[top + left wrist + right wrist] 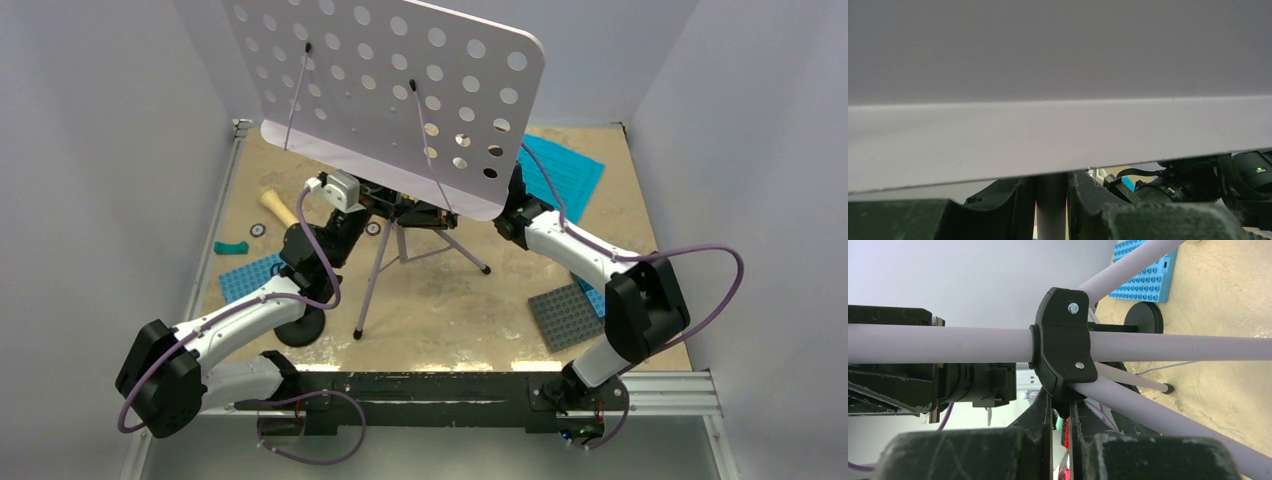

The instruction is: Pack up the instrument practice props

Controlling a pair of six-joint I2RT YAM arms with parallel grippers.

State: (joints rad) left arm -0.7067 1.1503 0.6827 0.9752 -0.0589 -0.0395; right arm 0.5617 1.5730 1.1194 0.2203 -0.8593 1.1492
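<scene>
The lavender hole-punched music stand stands on its lavender tripod mid-table. My left gripper is shut on the stand's pole just under the plate; in the left wrist view my left gripper has a jaw on each side of the pole. My right gripper reaches in from the right, partly hidden by the plate. In the right wrist view my right gripper is shut on the underside of the black tripod collar. Teal sheet music lies back right. The cream cone microphone lies at the left. The black round-based mic stand is front left.
A blue baseplate and a small teal piece lie at the left. A grey baseplate lies at the right. White walls close in the table on three sides. The tripod legs spread across the middle.
</scene>
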